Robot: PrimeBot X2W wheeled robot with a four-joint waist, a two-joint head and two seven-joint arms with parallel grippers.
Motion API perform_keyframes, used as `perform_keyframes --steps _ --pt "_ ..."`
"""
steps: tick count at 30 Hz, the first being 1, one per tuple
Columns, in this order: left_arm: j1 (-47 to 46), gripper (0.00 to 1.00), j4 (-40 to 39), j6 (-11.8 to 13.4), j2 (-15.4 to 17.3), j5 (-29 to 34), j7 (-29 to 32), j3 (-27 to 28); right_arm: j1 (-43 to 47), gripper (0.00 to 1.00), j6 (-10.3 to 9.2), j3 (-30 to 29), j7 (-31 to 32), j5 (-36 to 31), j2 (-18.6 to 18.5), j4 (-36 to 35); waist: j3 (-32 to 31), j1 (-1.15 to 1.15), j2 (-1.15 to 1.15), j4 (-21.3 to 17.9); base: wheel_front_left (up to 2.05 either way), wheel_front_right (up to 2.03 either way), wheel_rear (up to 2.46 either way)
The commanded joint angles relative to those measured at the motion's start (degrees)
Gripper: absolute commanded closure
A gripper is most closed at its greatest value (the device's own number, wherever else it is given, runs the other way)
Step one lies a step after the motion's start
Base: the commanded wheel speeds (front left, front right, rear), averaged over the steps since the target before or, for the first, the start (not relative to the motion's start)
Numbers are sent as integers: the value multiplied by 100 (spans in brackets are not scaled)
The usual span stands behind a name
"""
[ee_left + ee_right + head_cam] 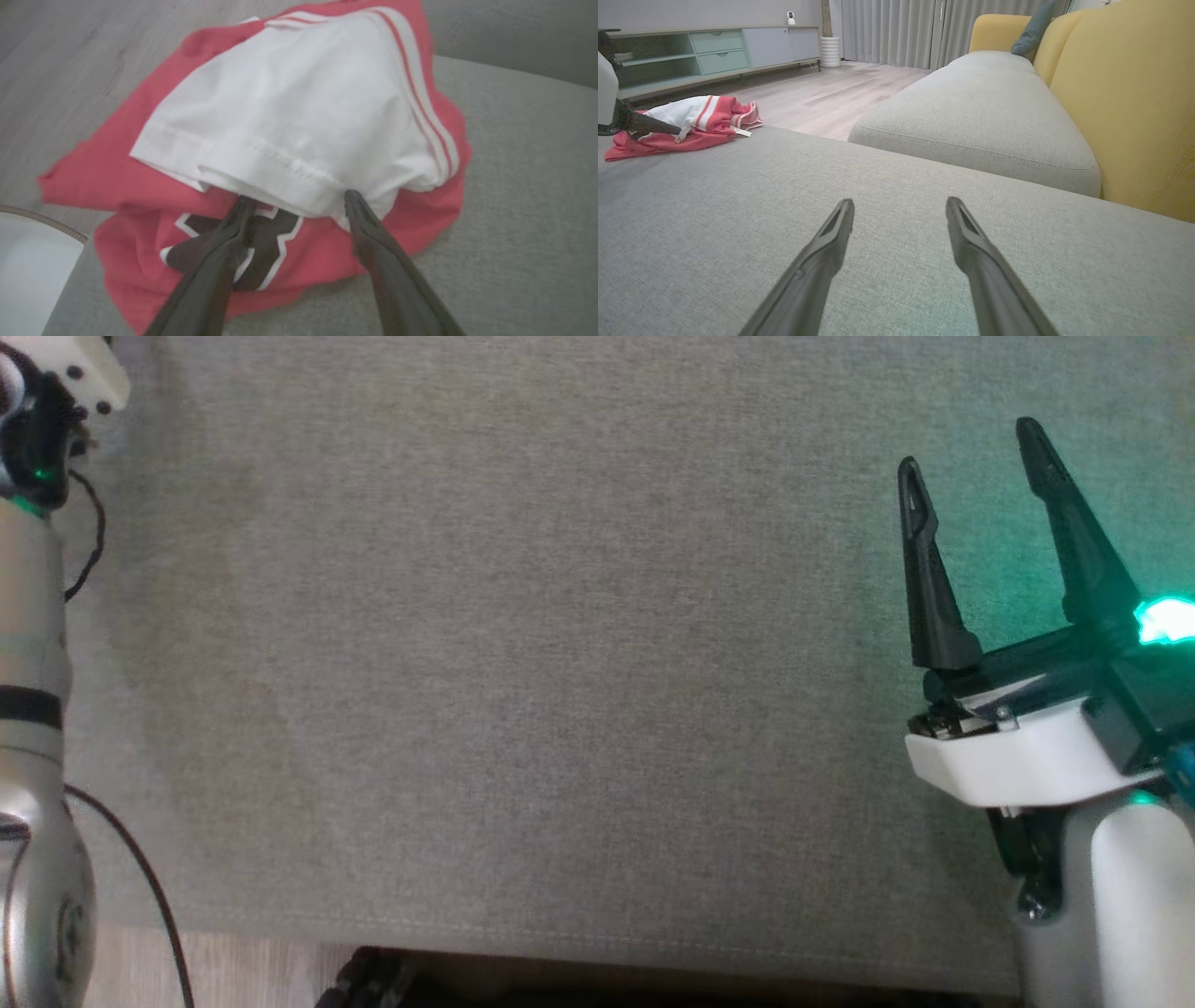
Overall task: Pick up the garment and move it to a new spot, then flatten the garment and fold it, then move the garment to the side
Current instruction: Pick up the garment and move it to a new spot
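Red-and-white garment point(299, 107) at the tips of the spread left fingers point(212, 273)

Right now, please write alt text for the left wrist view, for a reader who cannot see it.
The left end effector, fingers apart, has its tips at a crumpled red and white garment on the edge of a grey cushion.

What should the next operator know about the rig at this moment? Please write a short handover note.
Left gripper: open, fingertips at the white hem of the garment, no grip yet.
Right gripper: open, holding nothing, above the grey cushion.
Garment: crumpled at the cushion's edge, near the floor.
Done: nothing visible.
Left: grasp, move it, flatten, fold, set aside.
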Motion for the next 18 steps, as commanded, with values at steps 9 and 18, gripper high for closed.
perform_keyframes --steps 9,18 --pt "-341 100 437 -29 447 31 -526 77 113 0 37 133 -85 65 9 -172 -29 -1 0 -126 0 0 0" --pt "-464 100 538 -206 394 -156 -1203 157 78 0 37 178 -376 359 9 290 -854 -1 0 -159 0 0 0"
